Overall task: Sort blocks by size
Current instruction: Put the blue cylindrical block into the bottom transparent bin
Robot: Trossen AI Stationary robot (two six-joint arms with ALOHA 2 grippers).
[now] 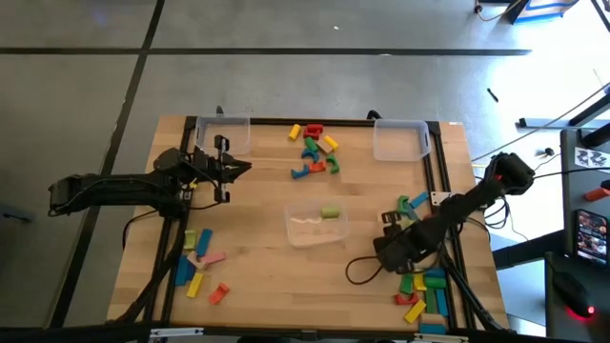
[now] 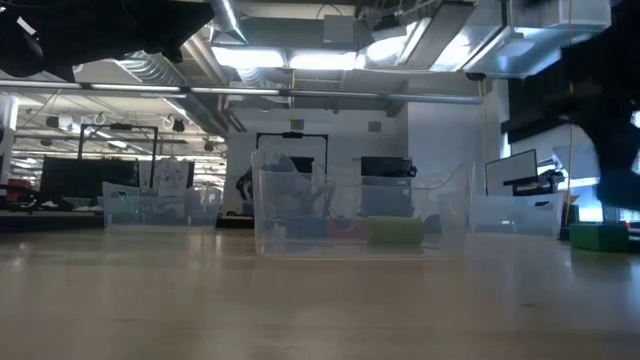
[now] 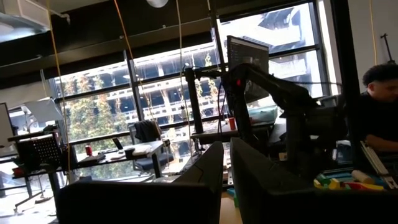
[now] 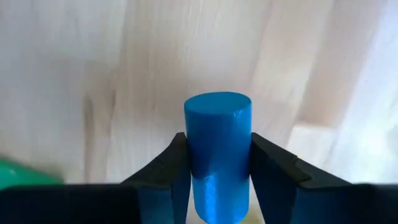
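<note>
While most blocks lie loose on the table, sorting has barely begun: one green block sits in the middle bin. Right fingers clamp a blue cylinder; left fingers closed, empty, raised at table's left.

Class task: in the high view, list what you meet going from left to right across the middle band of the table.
left pincer → clear bin holding a green block → right pincer, shut on a blue block → table's right rail.
</note>
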